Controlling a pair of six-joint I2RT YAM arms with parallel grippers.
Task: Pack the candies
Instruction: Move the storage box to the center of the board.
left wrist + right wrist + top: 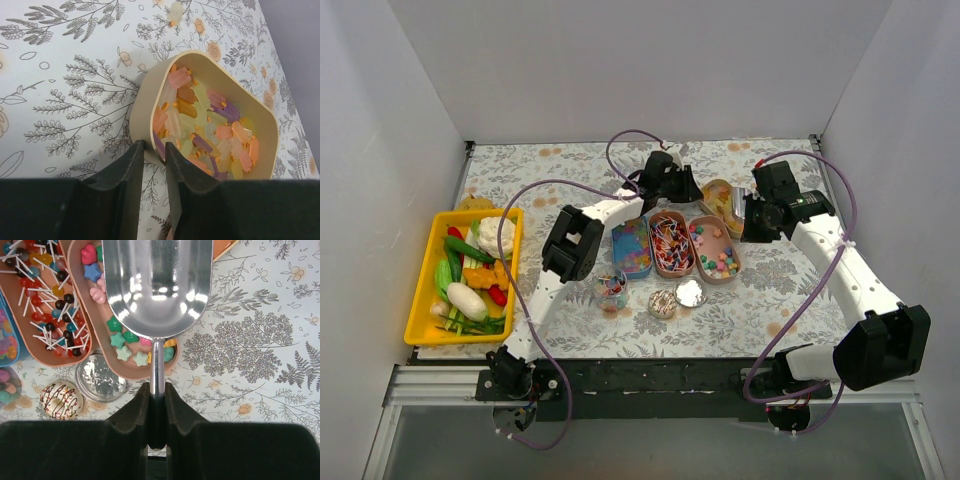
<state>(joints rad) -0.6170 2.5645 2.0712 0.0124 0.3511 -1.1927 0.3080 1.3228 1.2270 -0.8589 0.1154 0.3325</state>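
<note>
A beige tray (148,95) of pastel gummy candies (210,125) sits at the back of the table (720,195). My left gripper (154,146) is closing on its near rim, one finger outside and one inside. My right gripper (157,387) is shut on the handle of a metal scoop (157,285). The scoop is empty and hangs over the right edge of the beige tray. The lollipop tray (45,295) lies left of it. In the top view my right gripper (752,222) is just right of the beige tray.
A blue tray (632,248), the lollipop tray (671,245) and the pink tray (714,250) stand side by side. In front are a small jar (611,290), a chocolate-striped ball (662,303) and a metal lid (691,292). A yellow bin (430,300) of toy vegetables stands at the left.
</note>
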